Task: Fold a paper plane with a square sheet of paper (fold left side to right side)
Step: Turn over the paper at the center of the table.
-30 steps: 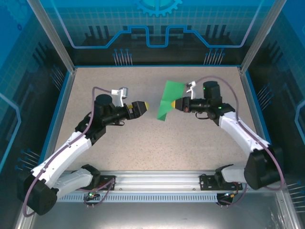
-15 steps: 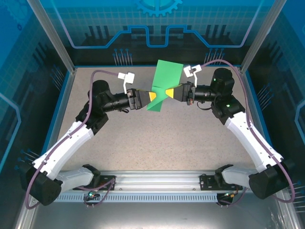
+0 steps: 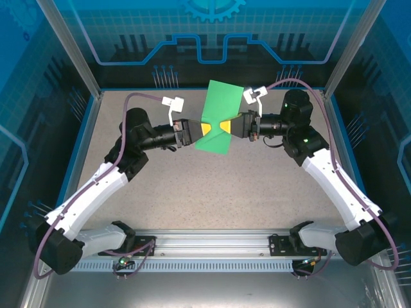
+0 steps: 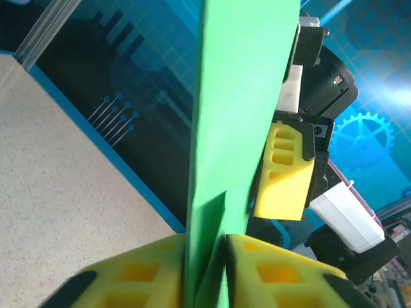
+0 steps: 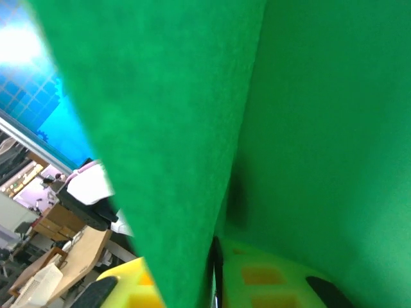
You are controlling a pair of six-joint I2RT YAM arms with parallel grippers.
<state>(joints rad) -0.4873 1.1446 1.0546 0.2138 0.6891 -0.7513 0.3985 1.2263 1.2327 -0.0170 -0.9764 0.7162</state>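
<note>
Overhead view evenly lit, sharp, faint shadows; wrist views soft up close, blue backdrop bright behind

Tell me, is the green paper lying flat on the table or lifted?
Lifted. The green paper is held in the air between the left gripper and right gripper, with a crease showing in both wrist views.

White-and-black arms, purple cables, yellow-tipped left pincer [image 3: 204,128] and right pincer [image 3: 225,126].

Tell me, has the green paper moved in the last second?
Yes. The paper has gone up the overhead picture, toward the back wall: its top edge now overlaps the blue rim at the table's far end, and both grippers meet at it.
</note>
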